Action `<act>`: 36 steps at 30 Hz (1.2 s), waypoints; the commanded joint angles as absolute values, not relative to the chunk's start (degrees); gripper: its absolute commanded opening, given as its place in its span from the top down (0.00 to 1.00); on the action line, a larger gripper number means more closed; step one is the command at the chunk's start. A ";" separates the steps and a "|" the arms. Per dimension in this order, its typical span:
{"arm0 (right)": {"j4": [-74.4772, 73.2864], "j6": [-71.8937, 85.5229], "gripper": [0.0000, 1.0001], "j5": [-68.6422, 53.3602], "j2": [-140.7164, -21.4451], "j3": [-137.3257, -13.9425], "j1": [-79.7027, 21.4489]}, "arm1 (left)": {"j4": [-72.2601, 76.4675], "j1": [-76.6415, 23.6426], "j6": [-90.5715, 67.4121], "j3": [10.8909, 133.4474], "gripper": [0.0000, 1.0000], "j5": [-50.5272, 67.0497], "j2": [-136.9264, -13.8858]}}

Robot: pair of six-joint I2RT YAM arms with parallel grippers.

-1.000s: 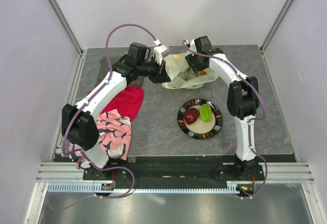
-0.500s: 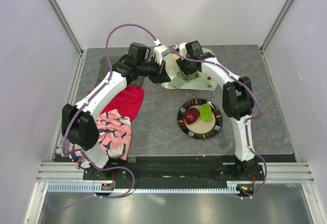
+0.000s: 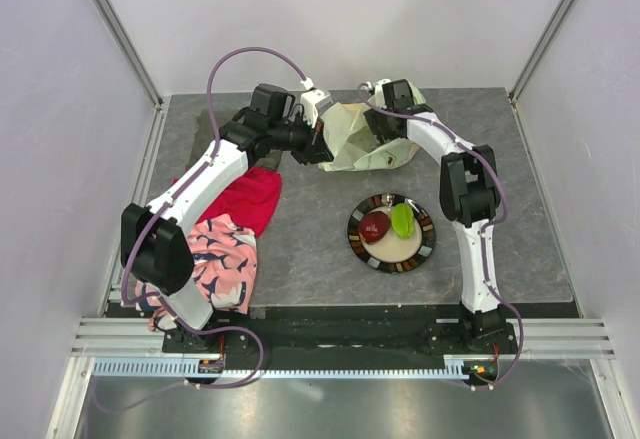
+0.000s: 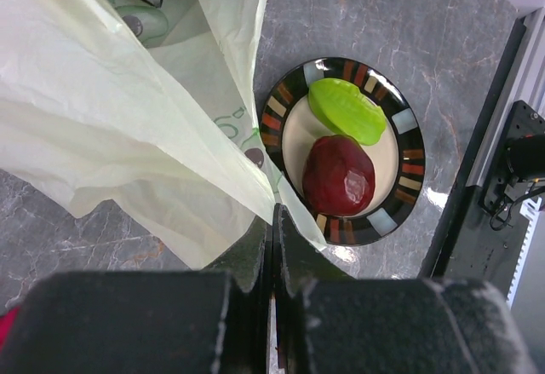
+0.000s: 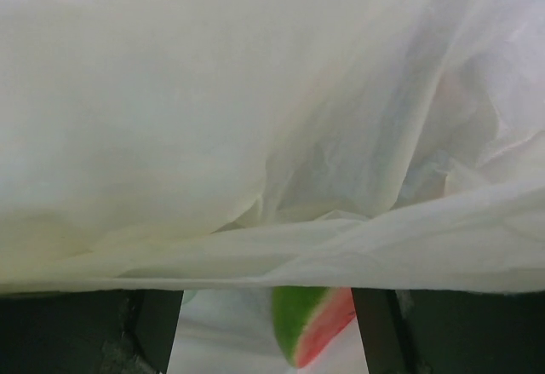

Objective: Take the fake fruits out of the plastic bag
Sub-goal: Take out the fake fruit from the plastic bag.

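Left fingers (image 4: 273, 221) clamped flat on a fold of the bag (image 4: 111, 110), holding that edge up off the bench (image 4: 383, 16). Bag sits at the far middle of the bench, just beyond the plate (image 4: 402, 123), between the two arms. Right fingers (image 5: 153, 336) are inside the bag, spread wide, nothing gripped; bag film drapes across most of that wrist view. Watermelon slice (image 5: 311, 323) lies between them, close to one finger, clear gap to the other. Whether it touches the near finger: can't tell. Apple (image 4: 338, 175) and green piece (image 4: 345, 110) are out, on the plate, right beside each other. Red cloth (image 3: 252, 197) and pink patterned cloth (image 3: 222, 259) lie on the left side of the bench, under the left arm.
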State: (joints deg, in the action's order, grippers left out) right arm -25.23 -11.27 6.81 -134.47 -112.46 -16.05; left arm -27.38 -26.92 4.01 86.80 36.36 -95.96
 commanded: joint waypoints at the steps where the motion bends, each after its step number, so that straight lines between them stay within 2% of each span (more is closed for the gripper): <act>1: -20.84 -11.95 0.22 10.55 -127.36 -107.94 -15.12 | -27.07 -27.16 5.36 87.10 0.98 38.58 -94.40; 7: -15.91 -15.11 0.17 16.07 -122.96 -102.13 -14.94 | -26.90 -27.51 4.84 87.27 0.98 39.37 -94.74; 15: -18.55 -16.52 0.15 21.35 -129.02 -101.95 -14.07 | -26.81 -27.60 4.75 87.71 0.98 39.55 -95.36; 23: -20.48 -18.28 0.16 23.99 -132.45 -102.39 -13.19 | -26.81 -27.60 5.19 86.66 0.98 38.41 -94.83; 24: -20.57 -18.37 0.19 23.56 -132.36 -102.04 -13.18 | -26.81 -27.60 5.27 86.66 0.98 38.15 -94.83; 27: -20.83 -19.16 0.41 20.40 -130.79 -100.29 -12.83 | -26.81 -27.60 5.27 86.75 0.98 38.06 -95.36; 31: -22.06 -18.98 0.60 13.82 -125.88 -99.32 -12.66 | -26.72 -27.60 5.54 87.80 0.98 37.53 -96.15; 36: -24.07 -16.45 0.66 0.39 -117.61 -96.51 -12.66 | -26.89 -27.60 5.63 89.82 0.98 37.00 -97.29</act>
State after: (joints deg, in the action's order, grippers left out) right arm -20.69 -18.68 12.93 -126.10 -97.91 -12.95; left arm -27.38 -27.51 4.08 86.89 37.54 -96.14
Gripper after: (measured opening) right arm 0.461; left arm 0.022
